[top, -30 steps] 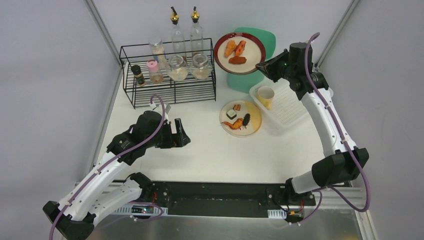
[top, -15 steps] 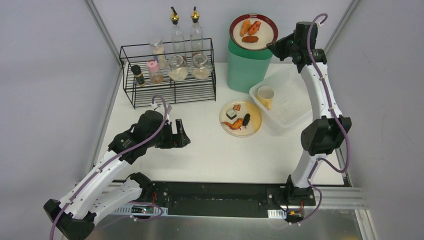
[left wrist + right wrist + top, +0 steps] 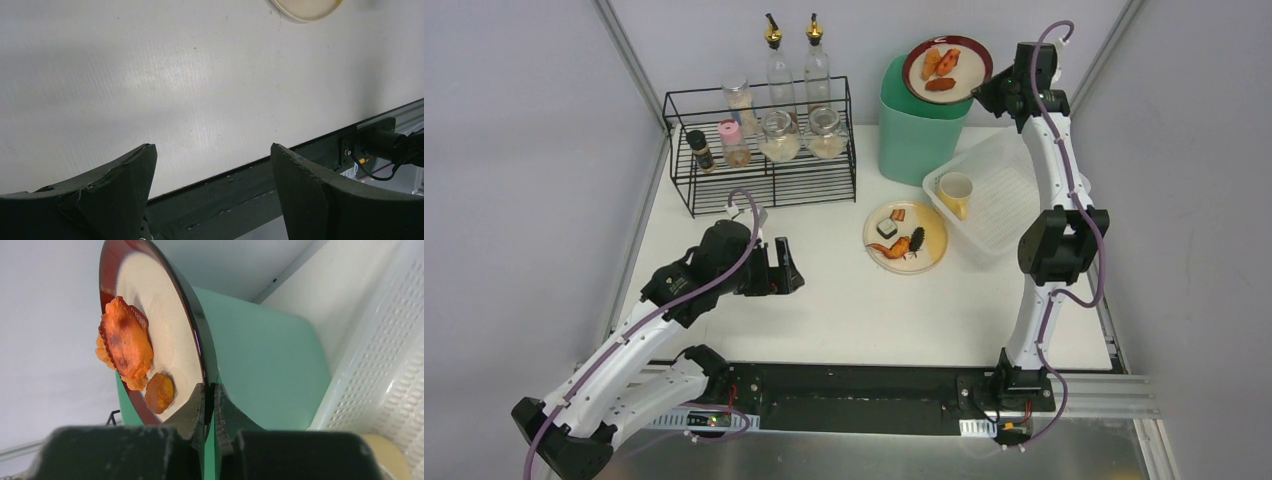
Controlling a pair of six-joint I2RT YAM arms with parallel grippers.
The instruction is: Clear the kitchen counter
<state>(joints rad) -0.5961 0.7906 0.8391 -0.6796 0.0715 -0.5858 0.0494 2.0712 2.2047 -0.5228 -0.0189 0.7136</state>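
My right gripper (image 3: 986, 88) is shut on the rim of a dark red plate (image 3: 947, 70) with orange food pieces (image 3: 940, 66), held tilted above the green bin (image 3: 919, 130) at the back. In the right wrist view the plate (image 3: 170, 310) stands on edge in front of the bin (image 3: 260, 365), with the food (image 3: 125, 342) on its cream face. My left gripper (image 3: 782, 268) is open and empty, hovering over the left part of the white counter (image 3: 844, 310). A yellow plate (image 3: 905, 237) with food scraps lies on the counter.
A black wire rack (image 3: 759, 145) with jars and bottles stands at the back left. A white mesh basket (image 3: 989, 205) at the right holds a yellow cup (image 3: 955, 190). The left wrist view shows bare counter (image 3: 175, 85) and its near edge rail (image 3: 260, 195).
My right arm has moved the red plate back and slightly down, from beside the bin to above its opening, and tilted it. The left arm has not moved.
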